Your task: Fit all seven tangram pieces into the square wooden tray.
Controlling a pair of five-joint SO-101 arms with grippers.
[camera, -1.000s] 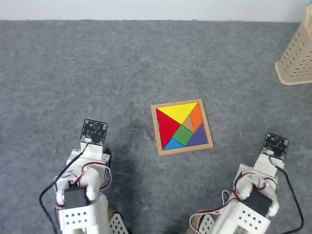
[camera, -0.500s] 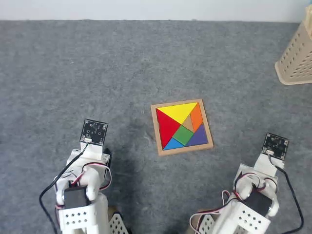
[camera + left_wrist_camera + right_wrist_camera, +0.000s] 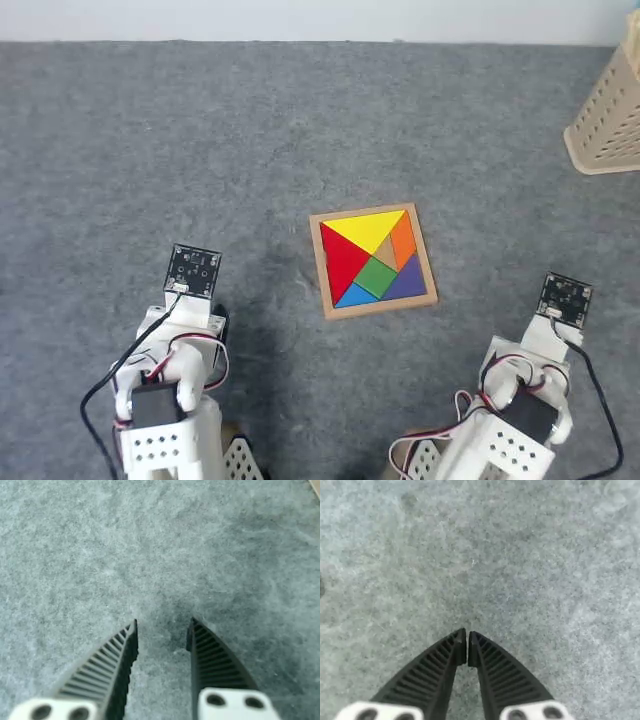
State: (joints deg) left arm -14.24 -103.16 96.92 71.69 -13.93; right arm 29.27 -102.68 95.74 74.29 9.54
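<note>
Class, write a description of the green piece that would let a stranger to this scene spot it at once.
Near the middle of the grey mat lies the square wooden tray, filled with coloured pieces. The green piece sits near its centre, bordered by the red triangle, blue triangle and purple piece. It alone is green and square.

The left gripper [image 3: 163, 621] hangs over a grey felt mat [image 3: 150, 540], holding nothing. Its two dark fingers [image 3: 120, 652] are ribbed on their inner faces and taper to points, which stand apart with bare mat between them. Each finger joins a white mount [image 3: 235, 704] with round screw holes. A tan sliver [image 3: 317, 482] touches one corner, too small to identify.
</note>
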